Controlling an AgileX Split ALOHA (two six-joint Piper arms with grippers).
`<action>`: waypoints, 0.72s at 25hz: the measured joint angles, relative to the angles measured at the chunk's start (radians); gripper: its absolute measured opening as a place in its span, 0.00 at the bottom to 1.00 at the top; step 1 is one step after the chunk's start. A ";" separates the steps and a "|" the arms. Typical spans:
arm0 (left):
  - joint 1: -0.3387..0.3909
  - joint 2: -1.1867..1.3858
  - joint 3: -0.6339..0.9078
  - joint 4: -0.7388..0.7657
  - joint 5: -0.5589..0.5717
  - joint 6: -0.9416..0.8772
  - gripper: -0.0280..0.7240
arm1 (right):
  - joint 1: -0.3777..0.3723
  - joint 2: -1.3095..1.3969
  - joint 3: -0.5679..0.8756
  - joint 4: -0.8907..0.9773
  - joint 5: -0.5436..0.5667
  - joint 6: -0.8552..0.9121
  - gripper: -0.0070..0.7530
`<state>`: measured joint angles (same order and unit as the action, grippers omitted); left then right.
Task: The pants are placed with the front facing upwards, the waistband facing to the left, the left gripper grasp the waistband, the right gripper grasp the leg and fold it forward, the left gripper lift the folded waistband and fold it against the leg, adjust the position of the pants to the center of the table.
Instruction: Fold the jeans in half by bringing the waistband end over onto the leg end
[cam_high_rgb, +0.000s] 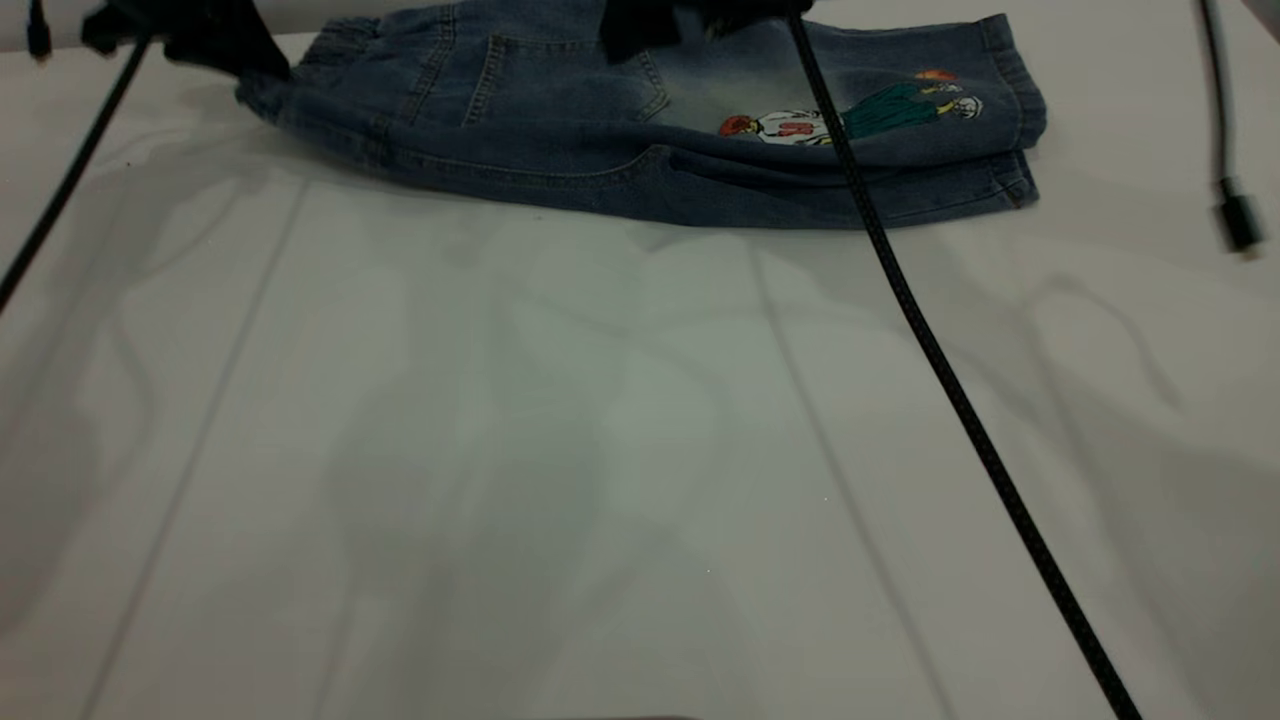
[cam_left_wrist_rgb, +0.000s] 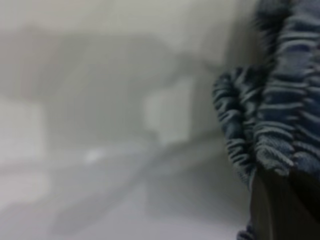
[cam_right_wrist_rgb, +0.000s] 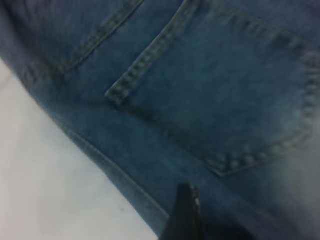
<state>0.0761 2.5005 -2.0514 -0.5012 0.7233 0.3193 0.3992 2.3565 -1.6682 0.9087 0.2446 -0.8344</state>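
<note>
Exterior view: left tool (cam_high_rgb: 235, 55) clenched on pants (cam_high_rgb: 620, 130) waistband (cam_left_wrist_rgb: 280, 100); right tool state unclear.

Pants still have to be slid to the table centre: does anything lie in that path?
No object lies on the bare table between the folded pants at the far edge and the centre. Only a black cable runs across the pants and over the table's right half; it might drag along.

Both arms are matte black: the left end effector (cam_high_rgb: 200, 40) a blocky black mass, the right end effector (cam_high_rgb: 650, 25) likewise. A braided black cable (cam_high_rgb: 940, 370) trails diagonally; a thinner smooth black cable (cam_high_rgb: 70, 170) hangs left.
</note>
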 joint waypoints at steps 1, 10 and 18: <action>0.000 -0.016 0.000 -0.001 0.018 0.007 0.09 | 0.000 0.023 -0.032 -0.001 0.020 -0.014 0.73; -0.033 -0.148 0.000 0.004 0.112 0.065 0.09 | 0.000 0.148 -0.133 0.002 0.074 -0.039 0.71; -0.151 -0.270 0.000 0.005 0.113 0.117 0.09 | 0.003 0.182 -0.137 0.071 0.267 -0.031 0.66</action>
<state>-0.0751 2.2307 -2.0514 -0.4964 0.8366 0.4367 0.4023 2.5389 -1.8054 0.9800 0.5112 -0.8653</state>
